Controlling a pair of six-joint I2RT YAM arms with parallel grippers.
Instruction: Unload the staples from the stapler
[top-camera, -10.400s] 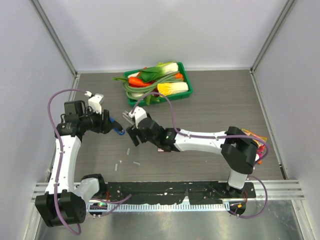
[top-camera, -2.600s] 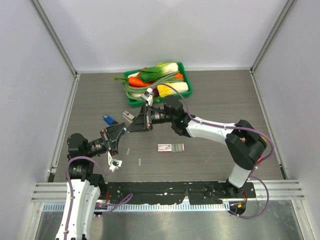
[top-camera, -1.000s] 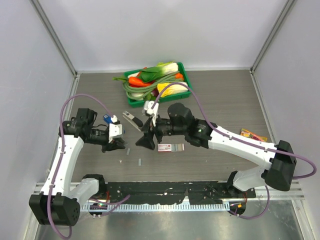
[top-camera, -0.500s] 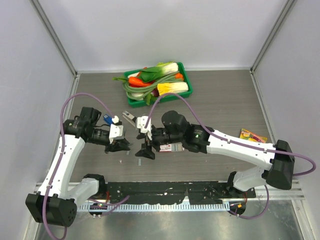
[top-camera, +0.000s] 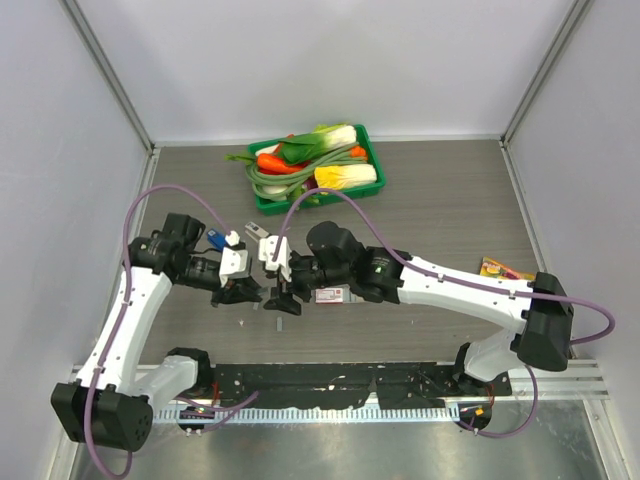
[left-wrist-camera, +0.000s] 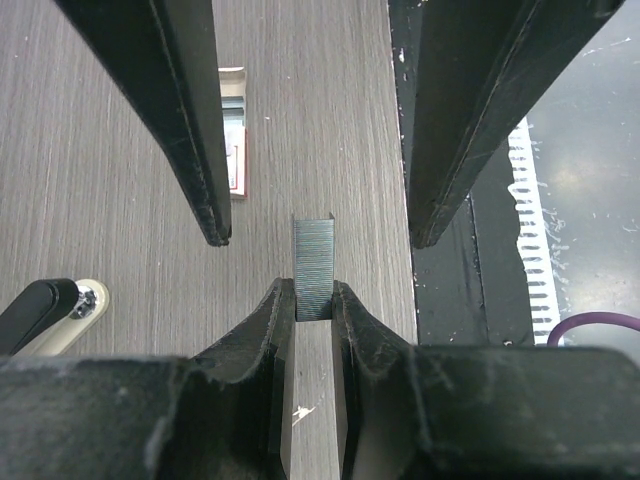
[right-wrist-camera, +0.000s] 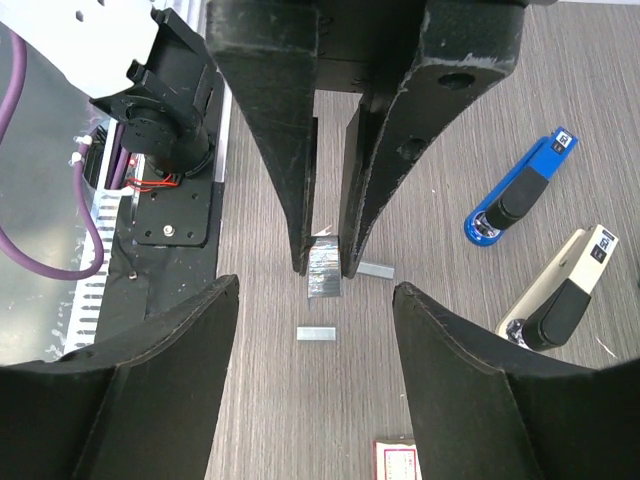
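Note:
My left gripper (left-wrist-camera: 312, 292) is shut on a short silver-grey strip of staples (left-wrist-camera: 313, 265), held well above the table. In the right wrist view the left gripper (right-wrist-camera: 325, 255) points toward the camera with the strip of staples (right-wrist-camera: 325, 272) between its tips. My right gripper (right-wrist-camera: 316, 292) is open wide and empty, facing the left gripper with its fingers (left-wrist-camera: 190, 130) either side of the strip. Two more strips (right-wrist-camera: 318, 333) lie on the table. The black and silver-white stapler (right-wrist-camera: 560, 292) lies apart, behind the grippers (top-camera: 257, 232).
A blue stapler (top-camera: 213, 239) lies next to the stapler, also in the right wrist view (right-wrist-camera: 515, 200). A pink-and-white box (top-camera: 333, 295) lies under the right arm. A green tray (top-camera: 372, 150) of vegetables stands at the back. A snack packet (top-camera: 498, 268) lies at the right.
My right gripper has moved up toward the left gripper. The left gripper has shifted slightly right, and the two now face each other closely.

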